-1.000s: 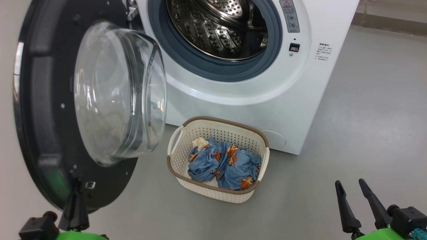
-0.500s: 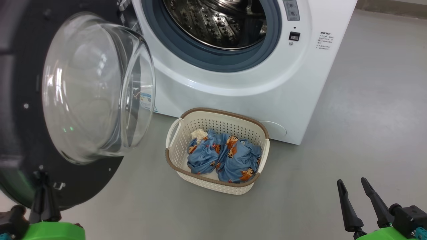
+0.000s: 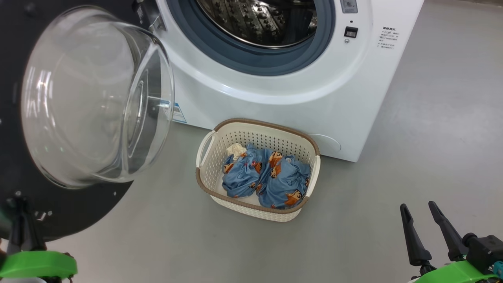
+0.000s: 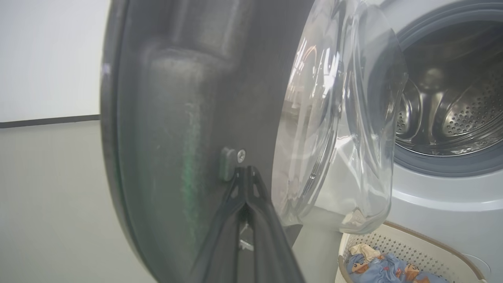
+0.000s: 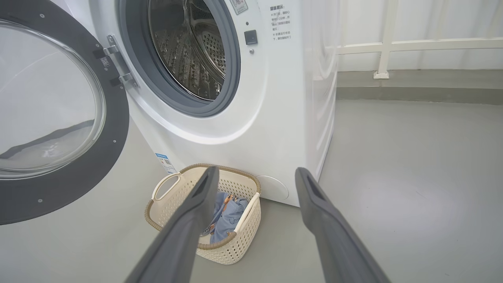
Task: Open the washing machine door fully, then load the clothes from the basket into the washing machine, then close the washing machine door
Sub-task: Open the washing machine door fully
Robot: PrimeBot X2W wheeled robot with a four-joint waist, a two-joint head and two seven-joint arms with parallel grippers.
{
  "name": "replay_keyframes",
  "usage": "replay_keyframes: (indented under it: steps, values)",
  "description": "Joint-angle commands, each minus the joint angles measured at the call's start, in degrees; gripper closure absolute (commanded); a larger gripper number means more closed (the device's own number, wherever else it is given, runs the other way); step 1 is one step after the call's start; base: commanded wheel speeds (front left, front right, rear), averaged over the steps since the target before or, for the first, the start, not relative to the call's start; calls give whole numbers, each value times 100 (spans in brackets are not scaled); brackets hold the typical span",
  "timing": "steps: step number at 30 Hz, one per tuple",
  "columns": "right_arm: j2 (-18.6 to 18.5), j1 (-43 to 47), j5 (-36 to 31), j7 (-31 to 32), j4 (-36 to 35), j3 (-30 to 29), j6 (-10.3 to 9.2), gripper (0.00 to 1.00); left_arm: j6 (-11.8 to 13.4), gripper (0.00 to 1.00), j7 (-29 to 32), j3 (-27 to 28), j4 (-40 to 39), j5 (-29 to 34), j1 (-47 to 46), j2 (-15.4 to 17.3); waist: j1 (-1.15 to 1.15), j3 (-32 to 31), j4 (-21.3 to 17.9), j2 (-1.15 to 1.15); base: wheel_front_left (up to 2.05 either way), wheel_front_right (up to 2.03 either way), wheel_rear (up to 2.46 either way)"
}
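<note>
Swinging wider than a moment ago, the washing machine door point(image 3: 94, 98) turns its glass bowl more face-on to my head, and my left gripper point(image 3: 21, 222) has travelled left with it, jaws pressed together at the lower black rim. The basket point(image 3: 267, 124) sits on the grey floor point(image 3: 412, 137) against the washing machine point(image 3: 275, 102), the clothes point(image 3: 267, 177) bundled inside. My right gripper point(image 3: 417, 208) hovers well apart, jaws spread and empty.

Left wrist: my closed tips meet the door's dark inner face beside a small catch point(image 4: 227, 163), and the glass bulge stands between me and the drum point(image 4: 452, 110).

Right wrist: the basket shows between my spread jaws, below the open drum.
</note>
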Motion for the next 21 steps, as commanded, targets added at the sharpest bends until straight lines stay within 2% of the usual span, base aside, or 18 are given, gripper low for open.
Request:
replay_keyframes:
  steps: [1,21]
  values:
    - [-139,-203,-67,-70,-151,136,32,0,54,100,-90,324,-182,25,-354,393,0,29,6,0,0,0,0]
    - [-355,-555,-96,-70,-244,161,32,0,-146,100,-90,1219,784,72,-1391,745,0,723,-61,0,0,0,0]
